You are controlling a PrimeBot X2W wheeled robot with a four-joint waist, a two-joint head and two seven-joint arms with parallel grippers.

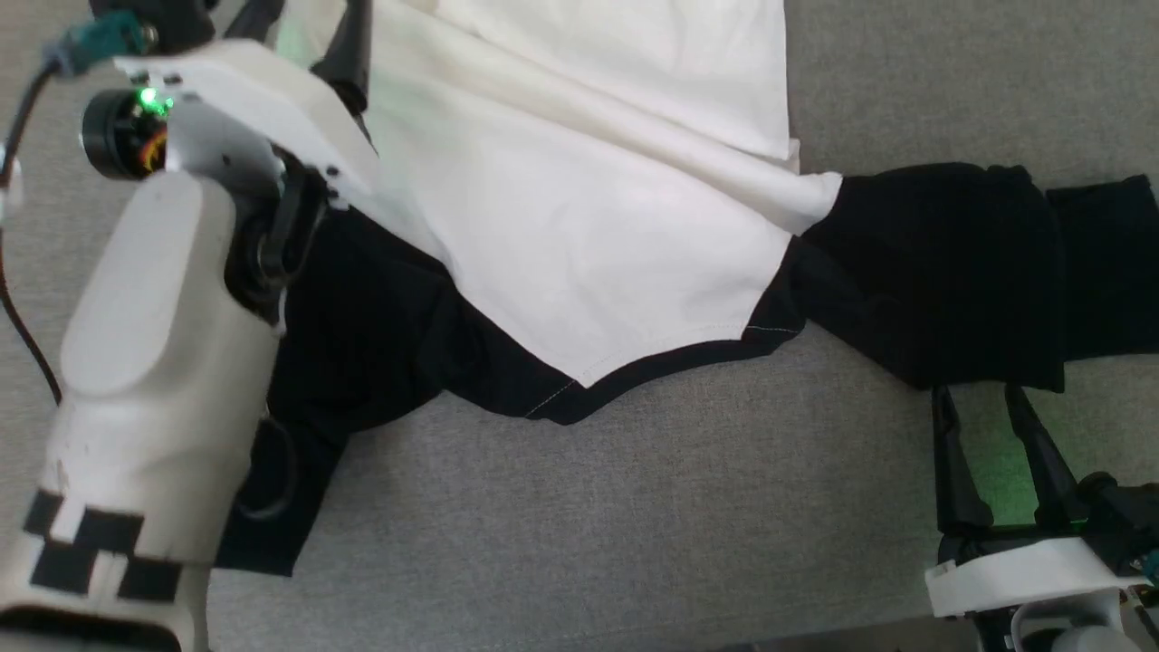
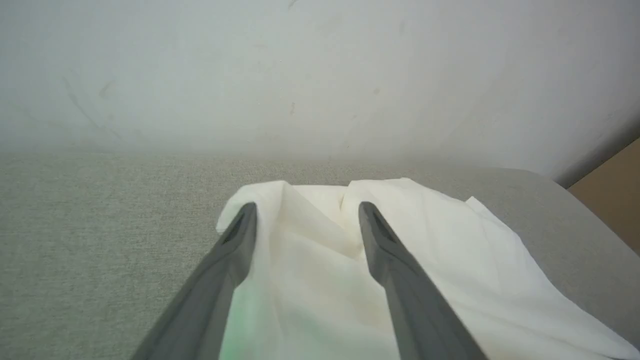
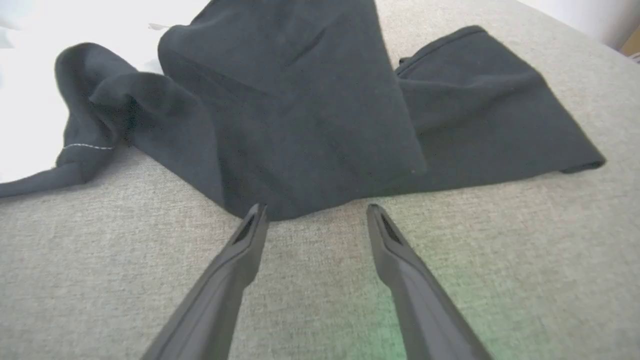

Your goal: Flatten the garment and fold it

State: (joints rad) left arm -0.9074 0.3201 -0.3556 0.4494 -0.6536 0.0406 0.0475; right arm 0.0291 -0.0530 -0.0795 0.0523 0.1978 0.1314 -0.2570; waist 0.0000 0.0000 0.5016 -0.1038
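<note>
On the grey surface [image 1: 634, 507], the garment [image 1: 589, 226] lies rumpled, its white body uppermost. Left gripper [image 2: 306, 210] stands open over bunched white cloth (fingers well apart); right gripper [image 3: 316, 210], also open, is just short of the black sleeve [image 3: 310, 110].

The soft white, black-sleeved cloth shirt [image 1: 579, 208] is cut off at top. A pale forearm [image 1: 154, 362] covers perhaps half one sleeve [image 1: 380, 335].

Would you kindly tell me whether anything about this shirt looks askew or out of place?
The garment is not flat: its white body lies creased and slanted over one black sleeve, and the other sleeve is folded over itself. No damage shows.
</note>
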